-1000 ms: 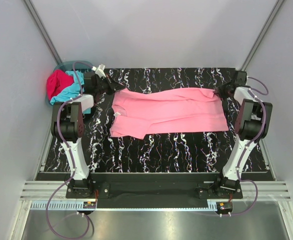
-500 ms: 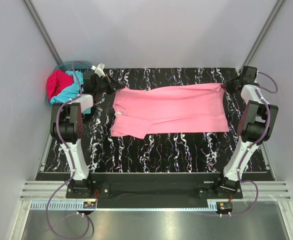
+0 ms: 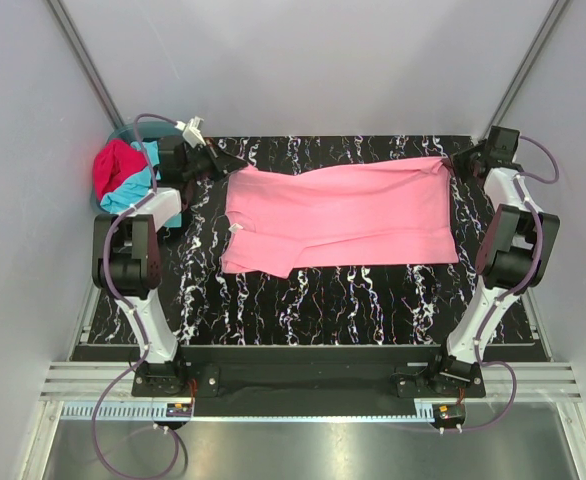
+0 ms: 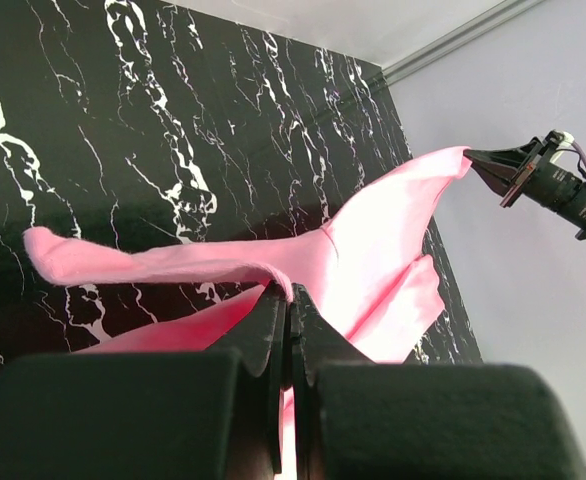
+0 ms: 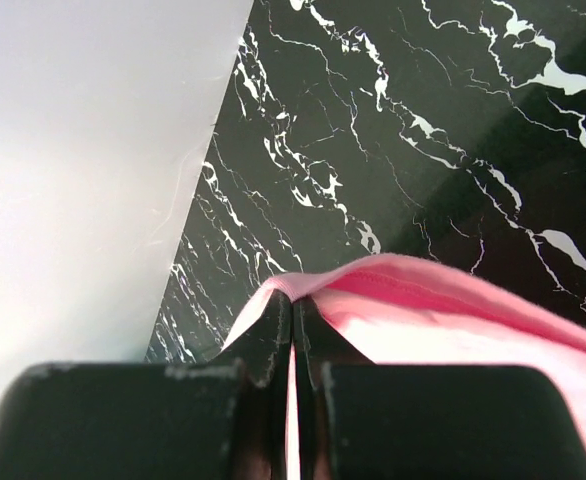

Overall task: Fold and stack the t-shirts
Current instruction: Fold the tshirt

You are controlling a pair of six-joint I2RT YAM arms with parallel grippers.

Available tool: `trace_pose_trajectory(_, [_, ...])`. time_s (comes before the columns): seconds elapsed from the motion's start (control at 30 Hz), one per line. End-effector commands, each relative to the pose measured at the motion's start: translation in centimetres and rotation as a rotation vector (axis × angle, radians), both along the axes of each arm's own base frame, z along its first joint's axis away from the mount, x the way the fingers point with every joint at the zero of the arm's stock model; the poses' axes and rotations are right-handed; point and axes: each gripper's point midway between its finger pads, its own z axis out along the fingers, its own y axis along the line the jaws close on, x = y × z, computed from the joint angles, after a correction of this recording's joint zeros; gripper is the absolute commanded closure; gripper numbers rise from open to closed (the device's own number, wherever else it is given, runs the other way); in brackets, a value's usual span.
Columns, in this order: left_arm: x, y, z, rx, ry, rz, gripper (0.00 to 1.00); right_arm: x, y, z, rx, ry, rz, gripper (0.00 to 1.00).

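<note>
Currently: light pink cotton t-shirt (image 3: pixel 338 215), far edge lifted; left gripper (image 3: pixel 232 168) and right gripper (image 3: pixel 447 165) each clamped on a corner, pulling apart, likely to flatten it for folding

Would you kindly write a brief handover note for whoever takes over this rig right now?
Left claw: shut on the pink t-shirt, at its far-left corner.
Right claw: shut on its far-right corner.
Its far edge is stretched between them, the rest on the table.
Turquoise t-shirt and red t-shirt lie bunched in the basket, far left.
Done: pink one spread out. Left: fold it, fold the others, stack all.
</note>
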Motion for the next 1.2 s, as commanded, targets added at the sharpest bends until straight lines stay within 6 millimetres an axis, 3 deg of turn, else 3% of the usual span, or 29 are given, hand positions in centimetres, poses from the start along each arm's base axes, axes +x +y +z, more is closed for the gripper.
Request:
trace_pose_trajectory(0.0, [-0.7, 0.2, 3.4, -0.005, -0.099, -0.018, 1.0, 0.2, 0.3, 3.9, -0.001, -0.101, 0.008, 1.0])
trace_pose_trajectory(0.5, [-0.6, 0.2, 2.7, -0.004, -0.088, -0.016, 1.0, -0.7, 0.3, -0.8, 0.025, -0.01, -0.008, 0.75])
trace_pose_trajectory(0.8, [-0.4, 0.2, 2.0, -0.003, -0.076, -0.015, 1.0, -1.8, 0.8, -4.0, 0.062, 0.062, -0.018, 0.67])
trace_pose_trajectory(1.17, [-0.3, 0.1, 1.9, -0.01, -0.075, -0.017, 1.0, -0.6, 3.3, -6.8, 0.089, 0.142, 0.076, 0.64])
